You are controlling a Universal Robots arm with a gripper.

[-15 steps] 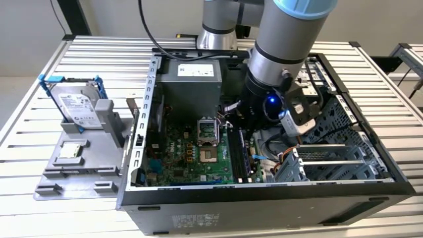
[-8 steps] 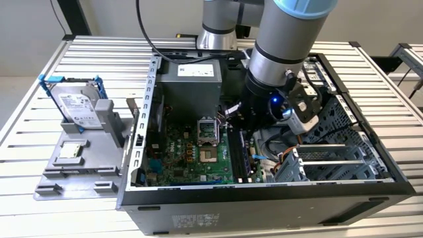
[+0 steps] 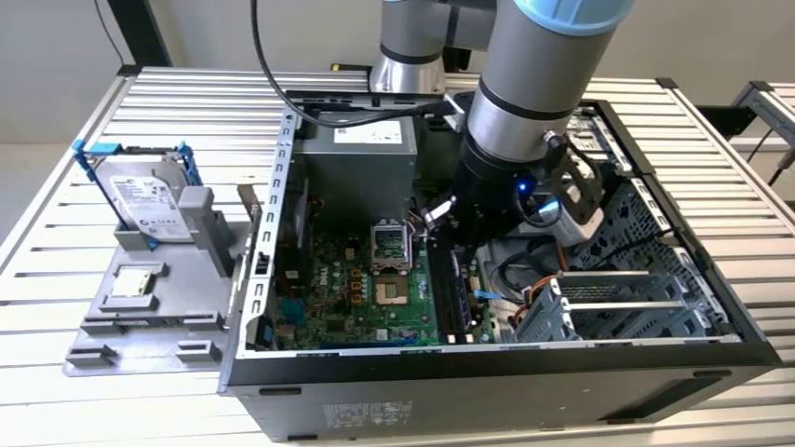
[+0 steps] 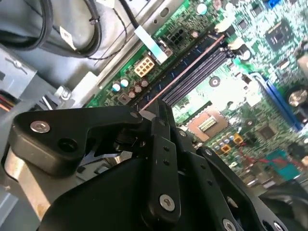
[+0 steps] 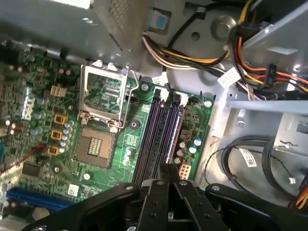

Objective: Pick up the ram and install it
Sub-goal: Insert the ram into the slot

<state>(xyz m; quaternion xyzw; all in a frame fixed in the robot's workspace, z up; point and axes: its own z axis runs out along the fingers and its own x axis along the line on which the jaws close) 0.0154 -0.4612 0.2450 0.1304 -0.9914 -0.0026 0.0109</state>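
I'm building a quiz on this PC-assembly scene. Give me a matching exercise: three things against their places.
Things:
1. hard drive
2. processor chip
3. gripper

Places:
A. inside the open computer case, above the memory slots
B. standing upright at the back of the grey holder outside the case
C. lying flat on the grey holder, nearer the camera

Pairs: 1-B, 2-C, 3-A

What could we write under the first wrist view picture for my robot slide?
Gripper poised over the memory slots on the green motherboard, beside the open processor socket.
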